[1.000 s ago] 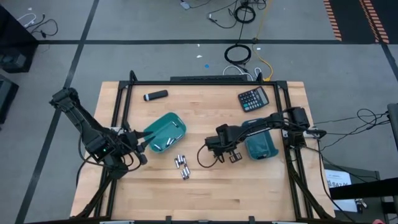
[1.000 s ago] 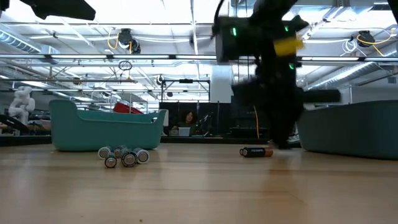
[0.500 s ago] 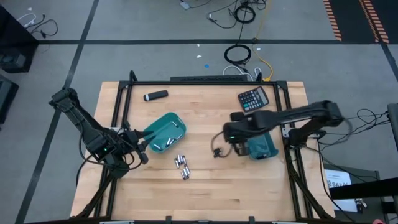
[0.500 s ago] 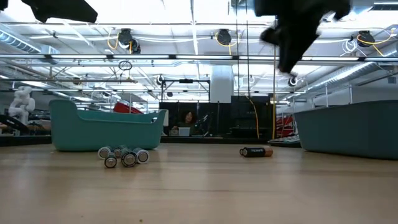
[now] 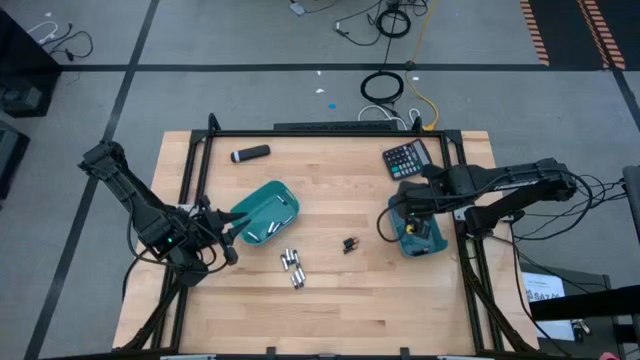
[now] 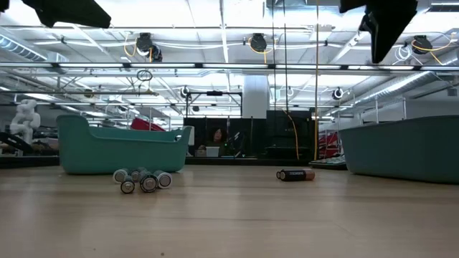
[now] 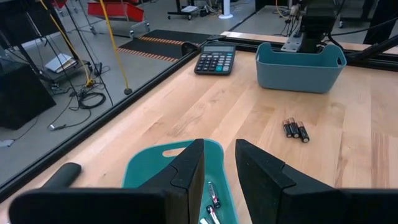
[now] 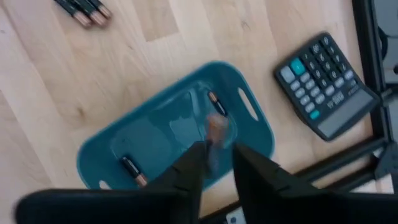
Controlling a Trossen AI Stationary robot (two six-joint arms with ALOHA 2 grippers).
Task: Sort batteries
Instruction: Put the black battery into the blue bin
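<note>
Several silvery-white batteries (image 5: 292, 267) lie in a cluster near the table's middle, and a few thin dark ones (image 5: 349, 243) lie to their right. My right gripper (image 8: 216, 152) hovers over the darker teal bin (image 5: 418, 232) at the table's right. It is letting go of a thin dark battery (image 8: 216, 127). Two more dark batteries (image 8: 130, 169) rest on that bin's floor. My left gripper (image 7: 219, 163) waits, open, just left of the lighter teal tray (image 5: 265, 215), which holds a few batteries (image 7: 211, 200). My right gripper releases a thin dark battery from between its two fingertips (image 8: 198, 152), coming from above and pointing down into the bin. The battery's orange-tinted end (image 8: 216, 124) sticks out beyond the tips. The battery is still clear above the bin's floor; the picture is blurred here.
A calculator (image 5: 408, 158) lies at the far right, just beyond the bin. A black marker-like cylinder (image 5: 250, 153) lies at the far left. A black frame rails the table's edges. Bare wood stretches along the near side.
My right gripper has risen from the dark batteries near the table's middle and travelled toward the right edge, ending above the darker teal bin. In the low view it has climbed to the picture's top. The remaining dark batteries stay where they were.
</note>
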